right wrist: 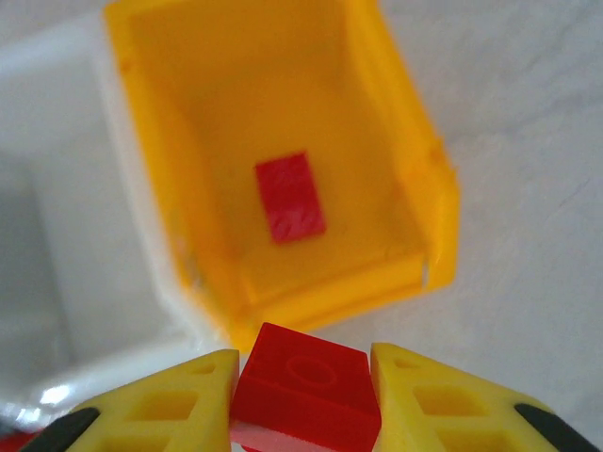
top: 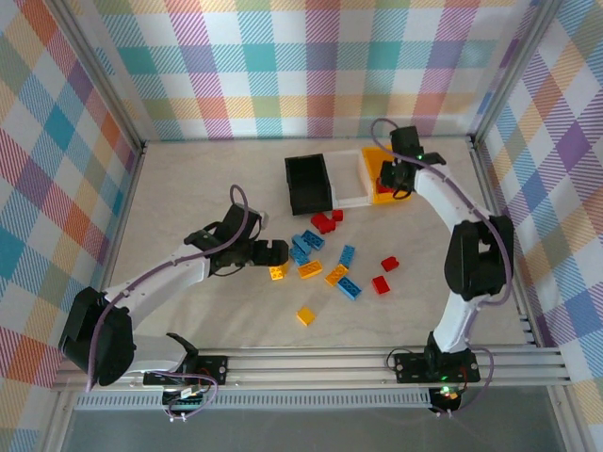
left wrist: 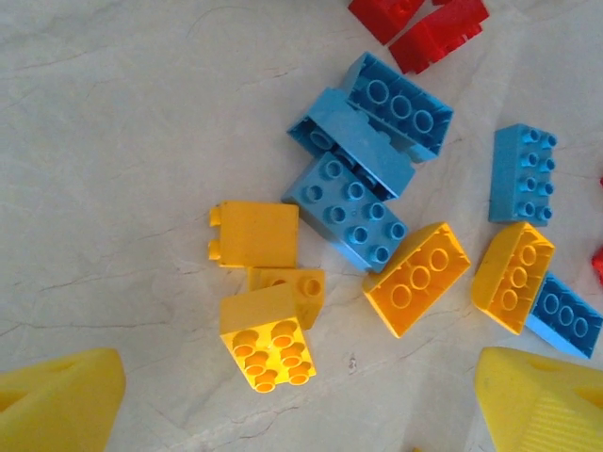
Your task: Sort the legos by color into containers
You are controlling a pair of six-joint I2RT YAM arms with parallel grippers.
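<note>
While the right gripper (right wrist: 303, 407) clamps a red brick (right wrist: 306, 377) just above the near rim of the yellow-orange bin (right wrist: 415, 179), a second red brick (right wrist: 290, 198) lies flat on that bin's floor, with the white bin (right wrist: 85, 207) against its side. The left gripper (left wrist: 300, 405) hangs with jaws wide apart, holding nothing, over the loose legos (top: 325, 259) on the table (top: 188, 188), a yellow brick (left wrist: 267, 344) below the gap.

Bright, even, diffuse light. Surface (top: 188, 188) pale, with faint soft shadows beside the bricks (top: 325, 259). Left wrist view sharp, mild sheen on the blue bricks (left wrist: 377, 122). Right wrist view soft: yellow bin (right wrist: 415, 188) blurred, white bin (right wrist: 57, 217) blown out, held red brick (right wrist: 306, 381) slightly fuzzy.
</note>
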